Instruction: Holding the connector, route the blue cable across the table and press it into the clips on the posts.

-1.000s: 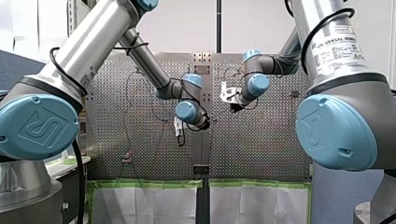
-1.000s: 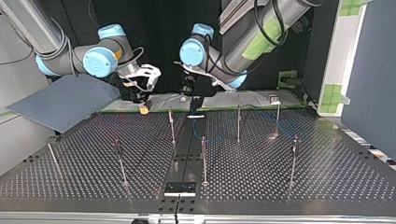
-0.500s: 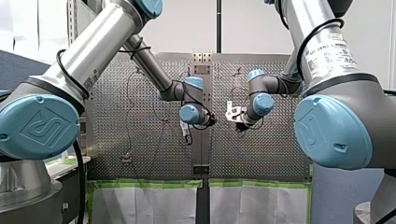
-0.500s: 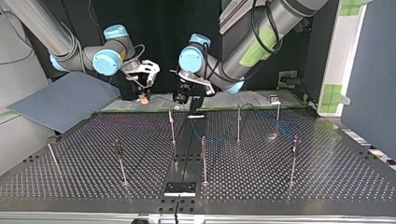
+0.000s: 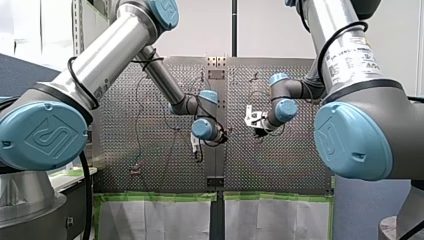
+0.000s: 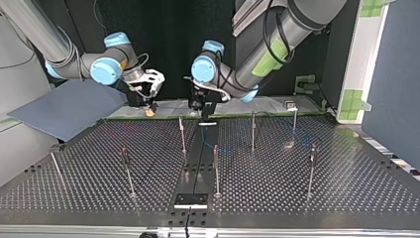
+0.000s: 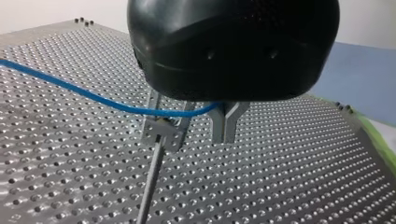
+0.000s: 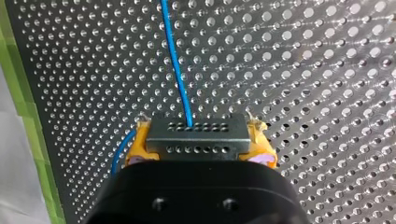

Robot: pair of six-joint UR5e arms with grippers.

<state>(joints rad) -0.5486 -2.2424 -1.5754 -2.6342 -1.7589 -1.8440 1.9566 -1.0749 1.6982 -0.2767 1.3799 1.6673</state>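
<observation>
Perforated table (image 6: 297,198) under both arms: my left gripper (image 7: 194,126) had dropped to a clip (image 7: 161,133), fingers closed, cable (image 7: 93,97) running between them. My right gripper (image 8: 201,156) clamped the connector (image 8: 196,137), so I judged pressing was next.

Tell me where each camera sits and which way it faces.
Front view: behind the shoulders, facing over the table; my left arm and my right arm show.
Top view: across the table, facing both arms, sides crossed.
Left wrist view: on that wrist, looking past the left end effector at a post.
Right wrist view: likewise; the right end effector grips the connector.
Both wrist views share the blue cable.
</observation>
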